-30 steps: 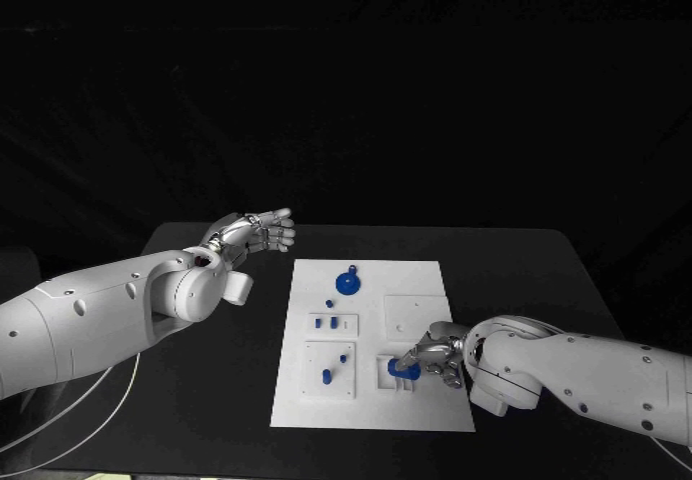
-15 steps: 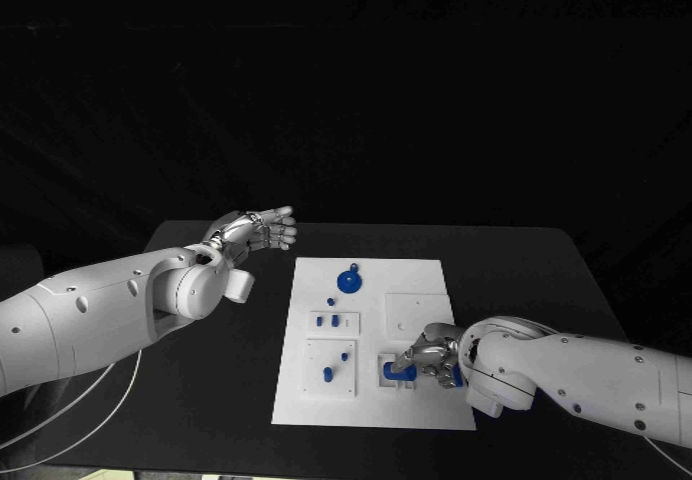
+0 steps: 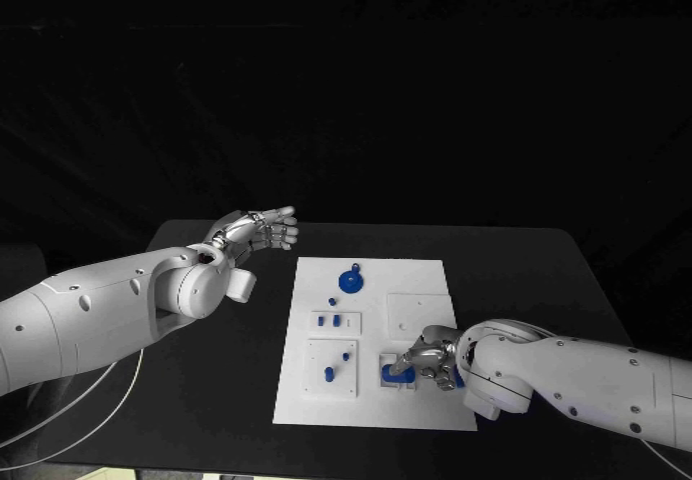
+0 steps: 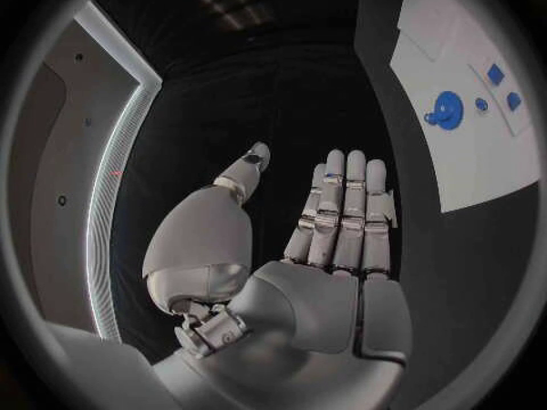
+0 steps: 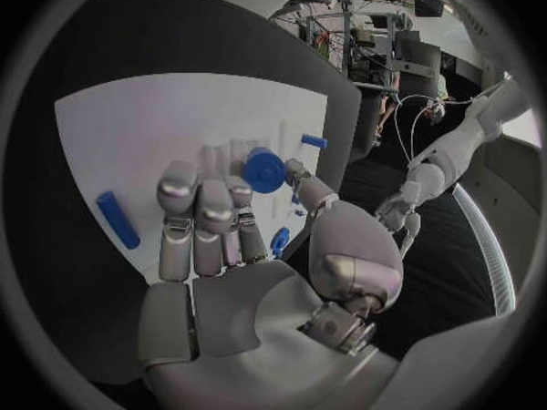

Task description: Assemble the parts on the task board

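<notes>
Head view: white board (image 3: pixel 418 275) at frame centre | right hand (image 3: pixel 430 362) pinches blue part (image 3: pixel 398 374) over lower-right recess | left hand (image 3: pixel 260 232) upper left, flat, holding nothing | round blue part (image 3: pixel 351 279) near board top

Left hand (image 3: pixel 257 234) flat (fingers straight)

Two bulky white arms, smooth glossy shells with rounded elbow housings. The left arm (image 3: pixel 101 315) shows small dark screw holes along its casing, and a thin pale cable (image 3: pixel 87 415) loops beneath it. The right arm (image 3: pixel 591 375) carries the same dotted fasteners. Each ends in a silver metal hand, left hand (image 4: pixel 331 246) and right hand (image 5: pixel 228 264), with segmented fingers (image 4: pixel 342 210) and rounded silver thumb bases.
</notes>
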`<state>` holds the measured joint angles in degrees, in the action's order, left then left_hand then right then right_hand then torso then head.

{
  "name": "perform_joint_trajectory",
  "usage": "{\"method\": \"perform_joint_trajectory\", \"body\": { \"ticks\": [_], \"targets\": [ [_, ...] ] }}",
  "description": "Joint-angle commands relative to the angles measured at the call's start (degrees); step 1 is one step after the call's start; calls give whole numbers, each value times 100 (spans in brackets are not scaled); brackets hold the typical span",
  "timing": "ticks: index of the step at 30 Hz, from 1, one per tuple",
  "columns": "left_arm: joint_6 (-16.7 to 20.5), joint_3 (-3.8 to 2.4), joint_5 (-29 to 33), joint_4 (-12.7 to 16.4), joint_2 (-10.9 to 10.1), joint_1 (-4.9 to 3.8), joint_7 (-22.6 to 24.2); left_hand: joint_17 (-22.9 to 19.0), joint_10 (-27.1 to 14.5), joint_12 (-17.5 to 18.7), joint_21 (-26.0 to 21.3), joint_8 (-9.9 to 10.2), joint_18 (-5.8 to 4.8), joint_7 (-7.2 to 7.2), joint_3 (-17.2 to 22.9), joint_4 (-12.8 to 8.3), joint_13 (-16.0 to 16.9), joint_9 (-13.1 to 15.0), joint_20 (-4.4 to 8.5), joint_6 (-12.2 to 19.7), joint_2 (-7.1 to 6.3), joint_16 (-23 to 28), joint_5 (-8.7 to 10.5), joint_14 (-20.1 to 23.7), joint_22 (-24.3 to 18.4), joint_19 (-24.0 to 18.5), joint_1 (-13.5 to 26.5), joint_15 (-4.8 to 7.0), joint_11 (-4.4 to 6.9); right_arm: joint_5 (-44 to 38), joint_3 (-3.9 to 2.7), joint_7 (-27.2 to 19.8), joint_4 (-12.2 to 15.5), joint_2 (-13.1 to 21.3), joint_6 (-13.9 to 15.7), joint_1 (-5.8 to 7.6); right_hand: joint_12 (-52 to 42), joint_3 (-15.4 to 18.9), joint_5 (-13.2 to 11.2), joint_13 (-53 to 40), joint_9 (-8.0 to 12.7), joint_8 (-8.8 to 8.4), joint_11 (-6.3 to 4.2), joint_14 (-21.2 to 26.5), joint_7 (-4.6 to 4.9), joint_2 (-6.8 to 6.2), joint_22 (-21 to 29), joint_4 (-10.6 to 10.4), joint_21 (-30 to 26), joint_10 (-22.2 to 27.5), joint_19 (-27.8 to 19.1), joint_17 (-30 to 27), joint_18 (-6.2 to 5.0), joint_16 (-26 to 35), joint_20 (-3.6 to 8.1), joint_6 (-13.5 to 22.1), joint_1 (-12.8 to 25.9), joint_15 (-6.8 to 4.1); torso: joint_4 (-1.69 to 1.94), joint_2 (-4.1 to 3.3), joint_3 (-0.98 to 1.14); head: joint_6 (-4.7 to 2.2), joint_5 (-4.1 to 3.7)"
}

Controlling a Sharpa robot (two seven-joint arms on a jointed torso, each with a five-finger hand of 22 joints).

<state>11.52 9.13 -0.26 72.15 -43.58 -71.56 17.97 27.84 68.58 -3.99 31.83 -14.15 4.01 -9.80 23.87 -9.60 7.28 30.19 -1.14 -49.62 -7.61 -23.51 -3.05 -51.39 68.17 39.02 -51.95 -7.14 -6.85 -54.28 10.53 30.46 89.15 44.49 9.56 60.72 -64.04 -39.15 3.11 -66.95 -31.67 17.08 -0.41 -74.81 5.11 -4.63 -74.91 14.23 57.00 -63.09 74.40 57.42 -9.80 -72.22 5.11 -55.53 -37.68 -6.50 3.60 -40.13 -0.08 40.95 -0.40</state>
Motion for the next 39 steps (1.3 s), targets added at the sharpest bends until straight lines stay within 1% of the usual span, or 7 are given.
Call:
{"method": "perform_joint_trajectory", "body": {
  "ticks": [1,6,10,20,28,35,39],
  "targets": [
    [-35,-4,31,11,7,-5,23,10,-20,-19,-23,-30,69,12,6,-36,-9,-5,-36,43,16,35,10,14,8,20,-28,-13,6,-343,21,31,-12,-36,37,-10,5,7,-31,9,2,18,-27,14,61,-71,-84,19,36,14,-23,3,-520,39,-15,-75,15,-34,5,0,-1,10,-4],
    [-34,-4,31,11,4,-5,22,11,-20,-19,-24,-30,69,12,6,-37,-9,-6,-37,43,18,36,10,14,9,20,-28,-13,5,-592,48,57,-54,-96,-21,-35,25,43,-31,15,18,-15,-16,20,74,-155,-77,-6,26,38,-31,2,-520,55,-14,-36,75,-26,5,1,-2,8,-11],
    [-38,-5,31,15,1,-5,18,13,-20,-19,-25,-30,70,12,5,-37,-10,-6,-37,44,19,37,10,13,10,21,-29,-14,5,-745,61,99,-60,-113,-189,-52,48,108,-31,20,36,-55,1,34,92,-248,-70,-47,8,73,-49,0,-520,76,-11,19,171,-11,2,1,-2,14,-8],
    [-42,-4,31,13,-8,-5,12,16,-19,-19,-26,-31,70,11,3,-38,-10,-7,-38,44,20,40,11,12,12,22,-27,-16,3,-664,77,47,-13,-103,-473,-66,83,379,-30,19,66,-128,39,76,131,-374,-68,-110,-28,164,-106,17,-520,110,14,130,491,23,-2,1,1,22,-1],
    [-30,-4,29,3,-5,-5,0,19,-19,-19,-29,-30,69,10,-1,-36,-10,-9,-40,46,21,43,11,12,14,22,-22,-19,0,-487,77,-81,41,-85,-582,-66,78,557,-30,13,63,-130,35,88,126,-419,-77,-64,-32,179,-131,37,-520,114,35,127,642,20,2,2,3,17,10],
    [-26,-4,29,4,-6,-5,-7,21,-18,-19,-31,-30,70,9,-3,-35,-10,-10,-41,48,21,46,11,11,15,22,-20,-21,-1,-483,77,-125,104,11,-536,-66,71,639,-28,11,59,-126,28,86,120,-438,-80,-8,-30,176,-135,48,-520,114,49,117,683,13,-3,0,3,5,22],
    [-20,-4,28,11,-11,-5,-13,23,-18,-19,-32,-30,70,9,-4,-35,-10,-11,-42,49,20,47,11,11,16,22,-19,-22,-2,-523,76,-144,130,77,-499,-66,66,654,-28,10,55,-119,23,80,114,-428,-80,12,-28,168,-130,52,-520,112,56,103,680,9,-5,2,1,-19,4]
  ]
}}
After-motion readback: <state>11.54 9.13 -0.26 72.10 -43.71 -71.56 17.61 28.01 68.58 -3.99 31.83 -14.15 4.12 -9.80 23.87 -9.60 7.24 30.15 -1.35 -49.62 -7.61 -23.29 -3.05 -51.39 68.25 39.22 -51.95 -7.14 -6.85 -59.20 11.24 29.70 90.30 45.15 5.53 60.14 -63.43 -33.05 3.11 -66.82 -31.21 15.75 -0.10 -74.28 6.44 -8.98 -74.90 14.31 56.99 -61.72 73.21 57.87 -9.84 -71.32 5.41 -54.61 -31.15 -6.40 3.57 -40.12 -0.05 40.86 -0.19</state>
